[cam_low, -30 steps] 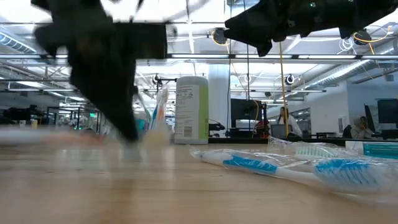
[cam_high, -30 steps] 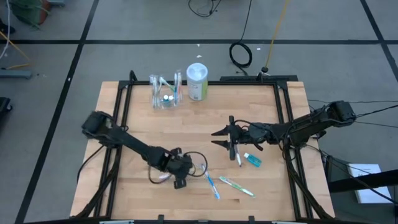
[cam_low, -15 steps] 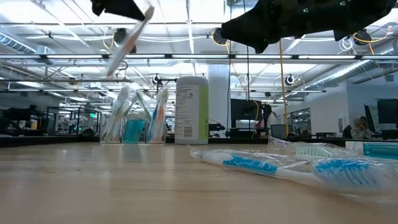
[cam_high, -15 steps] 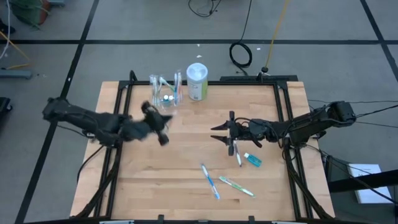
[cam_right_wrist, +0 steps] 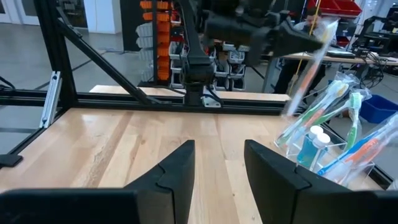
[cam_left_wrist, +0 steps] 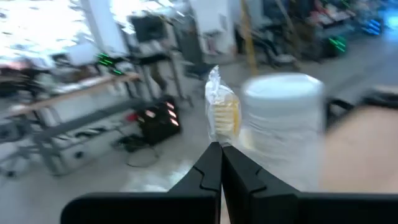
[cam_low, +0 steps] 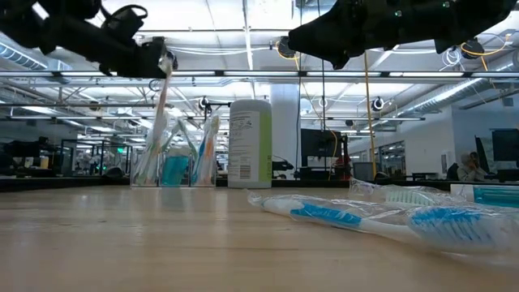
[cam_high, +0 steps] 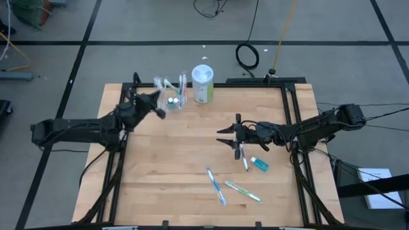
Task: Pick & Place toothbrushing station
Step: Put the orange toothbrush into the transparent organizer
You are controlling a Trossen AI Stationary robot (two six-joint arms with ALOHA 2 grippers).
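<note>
The clear cup stands at the table's far left with several toothbrushes and two small blue tubes in it; it also shows in the low view and the right wrist view. My left gripper hovers just beside it, shut on a wrapped toothbrush. My right gripper hangs open above mid-table, right of centre, nothing between its fingers. A toothbrush and a small blue tube lie flat below it. Two more toothbrushes lie near the front edge. My left gripper pinches the wrapped toothbrush between its two fingers, near the brush's upper end. The fingers reach in level, across the brush. The brush hangs tilted below them, clear of the table, by the cup's rim; whether its lower end touches the cup I cannot tell.
A white canister with a green label stands right of the cup at the far edge. Black frame rails run along the table's left and right sides. Bare wood lies between the two arms.
My left gripper has risen from the table near its front edge and swung toward the far left, up to the cup. It has tipped from pointing down to level. The wrapped toothbrush has come with it, lifted clear of the table.
</note>
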